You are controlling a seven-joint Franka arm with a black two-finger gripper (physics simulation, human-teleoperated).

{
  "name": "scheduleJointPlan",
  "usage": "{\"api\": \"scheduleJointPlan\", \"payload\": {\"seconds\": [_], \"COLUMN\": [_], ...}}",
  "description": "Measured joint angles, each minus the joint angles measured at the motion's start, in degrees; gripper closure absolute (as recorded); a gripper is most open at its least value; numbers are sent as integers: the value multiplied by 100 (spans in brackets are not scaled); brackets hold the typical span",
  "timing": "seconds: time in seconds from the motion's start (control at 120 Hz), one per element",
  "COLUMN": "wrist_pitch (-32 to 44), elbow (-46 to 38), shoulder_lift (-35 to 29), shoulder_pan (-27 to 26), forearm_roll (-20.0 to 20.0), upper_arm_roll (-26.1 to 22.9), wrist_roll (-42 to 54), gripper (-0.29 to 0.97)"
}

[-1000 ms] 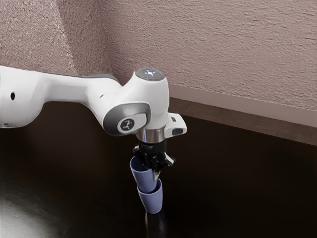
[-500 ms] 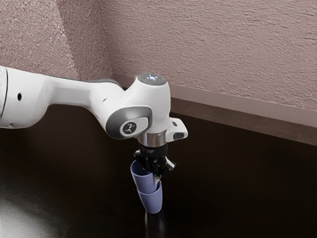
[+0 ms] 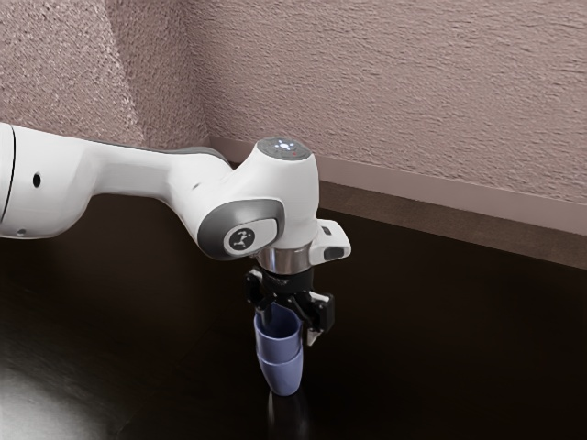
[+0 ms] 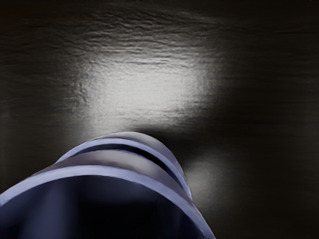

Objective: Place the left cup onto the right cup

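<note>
Two blue-grey cups stand nested and upright on the dark table (image 3: 440, 348). The upper cup (image 3: 276, 335) sits inside the lower cup (image 3: 283, 373). My gripper (image 3: 290, 313) hangs right over them and is open, one finger on each side of the upper cup's rim, apart from it. In the wrist view the upper cup's rim (image 4: 94, 173) lies just under my hand, with the lower cup's rim (image 4: 149, 144) showing behind it.
The glossy dark table (image 4: 149, 84) reflects a bright patch of light. A textured pinkish wall (image 3: 413, 82) with a baseboard runs along the table's far edge.
My fingers have spread apart and let go of the upper cup. It was tilted on the lower cup and now sits straight and deeper in it.
</note>
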Motion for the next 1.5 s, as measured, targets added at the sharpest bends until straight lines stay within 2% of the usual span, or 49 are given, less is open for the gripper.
{"api": "scheduleJointPlan", "payload": {"seconds": [0.4, 0.967, 1.133, 1.5], "wrist_pitch": [-1, -231, -562, -1512], "elbow": [20, 87, 495, 1670], "shoulder_lift": [-28, -490, -575, -574], "shoulder_pan": [1, 53, -44, -548], "forearm_roll": [28, 33, 33, 9], "upper_arm_roll": [0, 24, 143, 735], "wrist_roll": [-20, -3, 37, 642], "gripper": [1, 0, 0, 0]}}
